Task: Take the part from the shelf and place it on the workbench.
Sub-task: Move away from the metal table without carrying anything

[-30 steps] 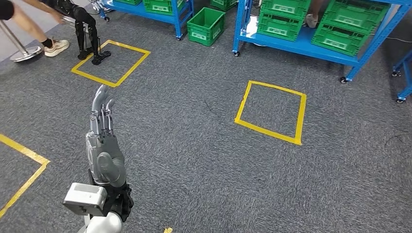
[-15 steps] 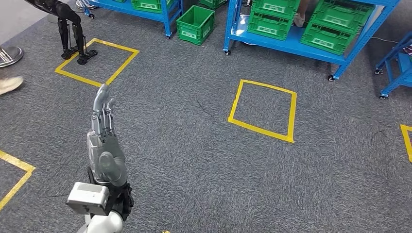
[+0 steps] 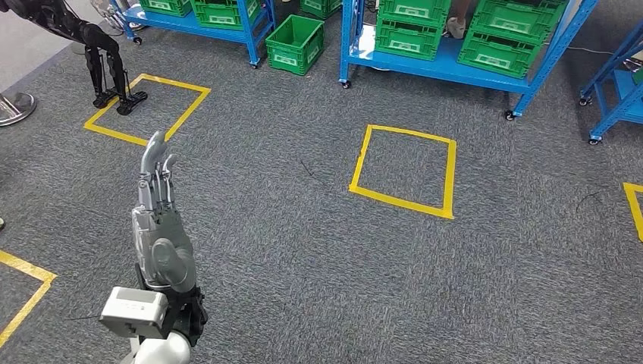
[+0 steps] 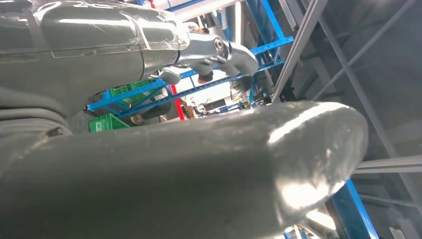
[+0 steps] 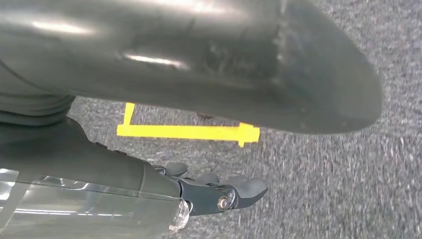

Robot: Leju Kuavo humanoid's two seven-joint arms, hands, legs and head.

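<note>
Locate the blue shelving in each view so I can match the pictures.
Head view: blue shelving along the top edge, holding green crates.
Left wrist view: blue beams across the middle, beyond the left robot hand.
Right wrist view: not in it; carpet beyond the right robot hand.
Shared landmark: a green crate, head and left wrist views.

Grey carpet (image 3: 303,250) covers the floor, marked with squares of yellow tape: one square (image 3: 403,171) near the middle, another (image 3: 146,108) off to the left, and corners of more at the left edge (image 3: 26,292) and right edge (image 3: 633,208). Blue metal shelving on castors (image 3: 443,64) runs along the far side, its low shelf loaded with green plastic crates (image 3: 497,49). A second blue rack (image 3: 201,19) stands to its left, and a single green crate (image 3: 294,44) sits on the carpet between them. Another blue frame (image 3: 616,98) stands at the right edge. A round metal base (image 3: 14,106) rests on paler floor at far left.
</note>
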